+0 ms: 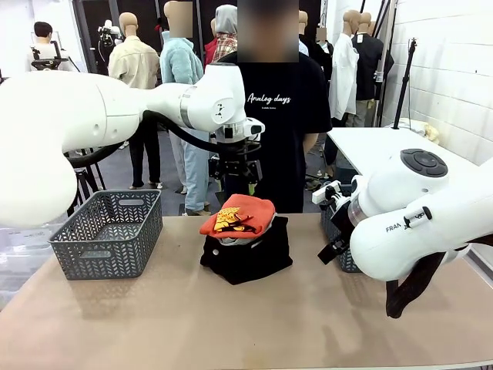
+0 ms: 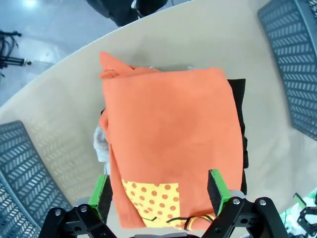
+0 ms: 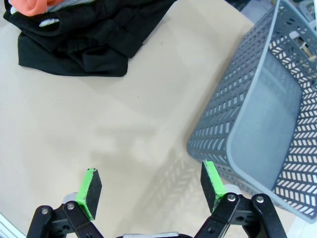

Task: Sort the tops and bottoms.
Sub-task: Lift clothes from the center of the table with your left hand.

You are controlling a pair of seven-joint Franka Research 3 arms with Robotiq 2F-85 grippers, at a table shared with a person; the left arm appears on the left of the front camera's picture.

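Note:
In the middle of the table lies a pile. On top is a red-orange top [image 1: 240,213] with yellow patches. A pale grey top [image 2: 100,144] peeks out beneath it, and black bottoms [image 1: 248,257] lie underneath. My left gripper [image 1: 237,182] hangs open just above the pile. In the left wrist view the left gripper [image 2: 160,193] straddles the orange top [image 2: 168,134] near its yellow dotted patch, apart from the cloth. My right gripper [image 3: 151,186] is open over bare table, beside a grey basket [image 3: 267,124], with the black bottoms [image 3: 84,39] farther off.
A grey basket [image 1: 108,231] stands at the table's left. A second basket [image 1: 337,235] at the right is partly hidden by my right arm. A person in a black T-shirt [image 1: 281,116] stands at the far edge behind the pile.

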